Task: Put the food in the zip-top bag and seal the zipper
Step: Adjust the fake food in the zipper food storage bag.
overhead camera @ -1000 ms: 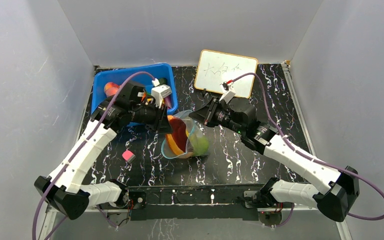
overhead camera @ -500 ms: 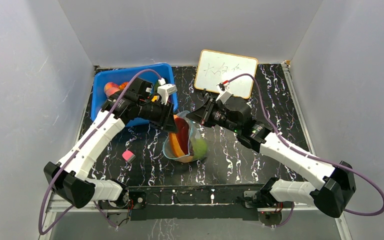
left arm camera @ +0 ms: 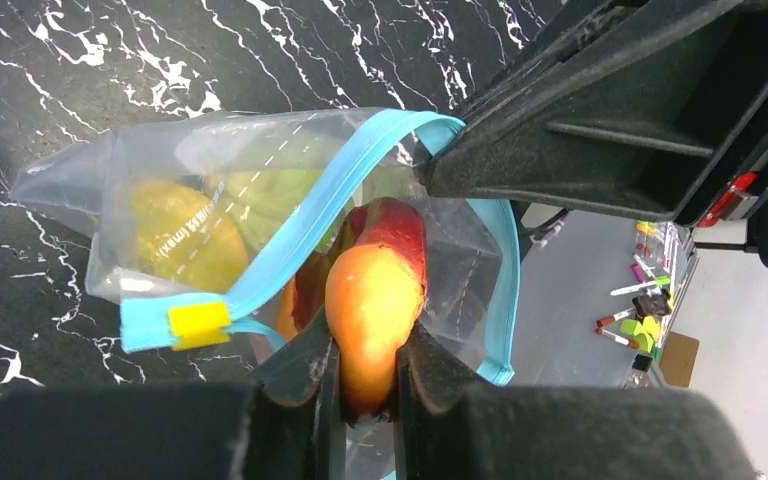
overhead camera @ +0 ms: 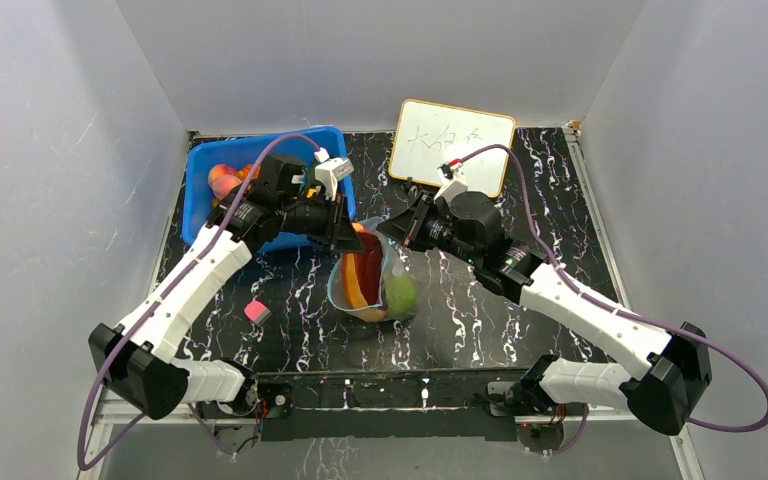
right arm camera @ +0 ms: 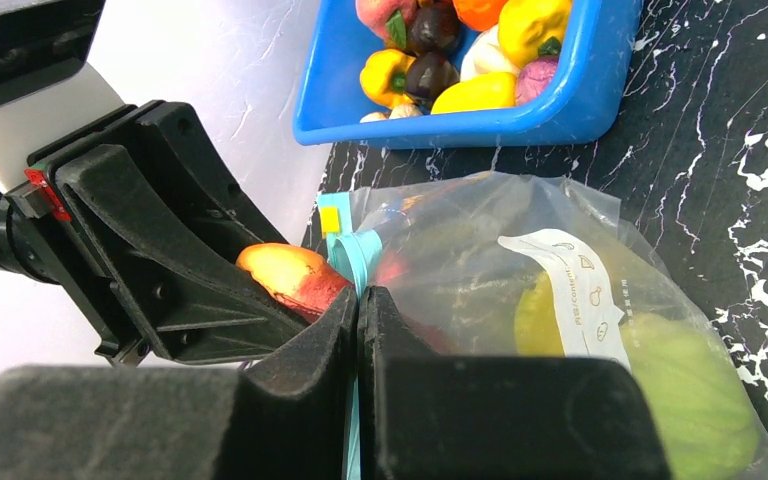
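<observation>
Zip-top bag (overhead camera: 392, 292) sits centre of desk (overhead camera: 580, 200), right claw (right arm camera: 358, 305) pinched shut on its zipper (right arm camera: 353, 255), holding the mouth up. Left claw (left arm camera: 365, 368) grips the orange-and-red slice at the opening. Should push it past the rim before release. Versus a second ago: left claw farther back, mouth narrower.

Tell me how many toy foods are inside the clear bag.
3 visible, more may be hidden: green fruit and yellow piece deep inside, orange-and-red slice nearer the opening. The left hand holds the orange-and-red slice at the bag mouth.
</observation>
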`<act>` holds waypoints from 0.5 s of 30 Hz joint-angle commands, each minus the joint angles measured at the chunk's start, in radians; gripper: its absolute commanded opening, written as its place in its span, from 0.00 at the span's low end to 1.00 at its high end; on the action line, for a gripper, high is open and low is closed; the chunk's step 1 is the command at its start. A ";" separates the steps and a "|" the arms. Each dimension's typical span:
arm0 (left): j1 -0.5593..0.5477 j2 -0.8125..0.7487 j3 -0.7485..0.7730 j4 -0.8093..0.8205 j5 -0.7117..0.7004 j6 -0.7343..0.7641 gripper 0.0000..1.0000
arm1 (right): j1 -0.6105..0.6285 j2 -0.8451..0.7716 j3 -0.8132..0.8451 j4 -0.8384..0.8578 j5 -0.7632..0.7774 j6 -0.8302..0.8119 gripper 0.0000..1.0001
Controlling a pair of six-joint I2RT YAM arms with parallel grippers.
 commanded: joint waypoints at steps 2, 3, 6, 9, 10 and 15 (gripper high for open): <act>-0.005 0.027 0.110 -0.045 -0.050 -0.052 0.00 | -0.003 -0.020 0.030 0.057 -0.001 0.022 0.00; -0.005 0.040 0.134 -0.074 -0.050 -0.049 0.00 | -0.003 -0.019 0.031 0.059 0.001 0.032 0.00; -0.006 0.053 0.164 -0.128 -0.024 -0.040 0.00 | -0.002 -0.020 0.023 0.074 0.017 0.061 0.00; -0.008 0.040 0.167 -0.212 -0.044 -0.002 0.00 | -0.003 -0.008 0.052 0.030 0.048 0.058 0.00; -0.008 0.039 0.172 -0.252 -0.074 0.014 0.00 | -0.002 -0.004 0.069 0.017 0.048 0.054 0.00; -0.019 0.071 0.247 -0.374 -0.082 0.047 0.00 | -0.003 0.011 0.094 0.010 0.039 0.052 0.00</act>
